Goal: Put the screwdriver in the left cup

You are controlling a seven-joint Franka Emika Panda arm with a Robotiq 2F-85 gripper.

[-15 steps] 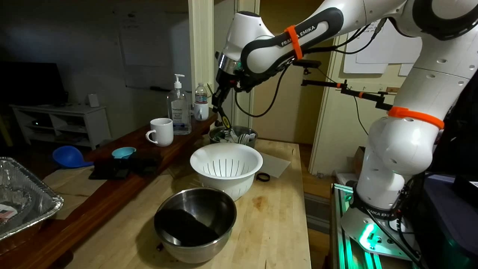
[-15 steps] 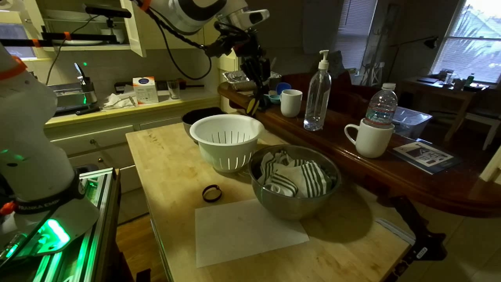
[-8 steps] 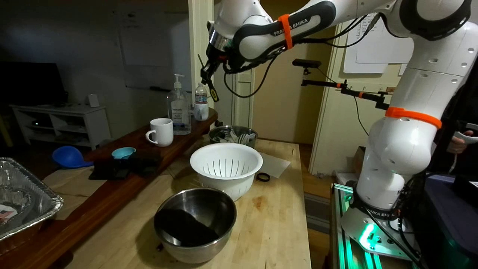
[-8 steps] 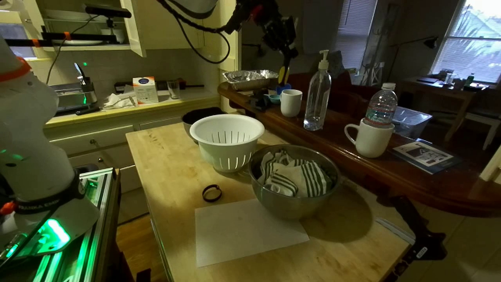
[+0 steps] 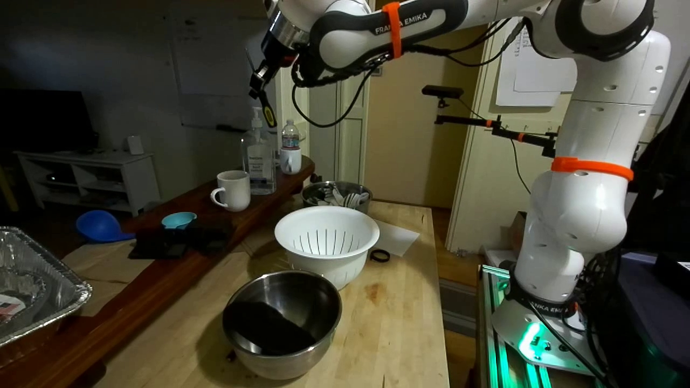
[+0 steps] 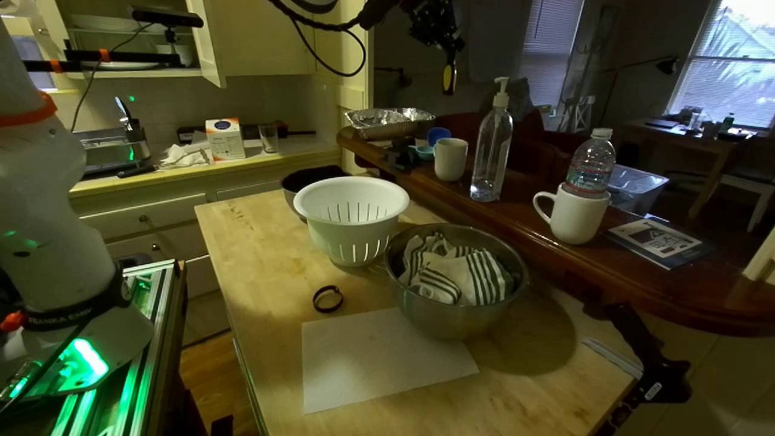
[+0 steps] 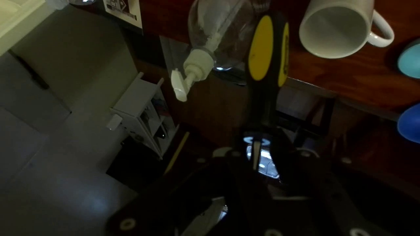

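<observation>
Gripper (image 5: pixel 257 92) clamped on screwdriver (image 5: pixel 269 115); exact grip spot too dark to tell. Blk/ylw hdl sticks out, butt end at ~5 o'clock in an exterior view. Tool's in mid-air, higher than left cup (image 5: pixel 235 190), approx 1 o'clock from it there. Cup's upright on wood ledge (image 5: pixel 161 285), its hdl at ~8-9. Wrist cam: cup at ~2 o'clock from tool, pump btl (image 7: pixel 200 62) ~10. Other mug (image 6: pixel 575 218) w/ water btl (image 6: pixel 587 163) at ~4 from cup in an exterior view.
</observation>
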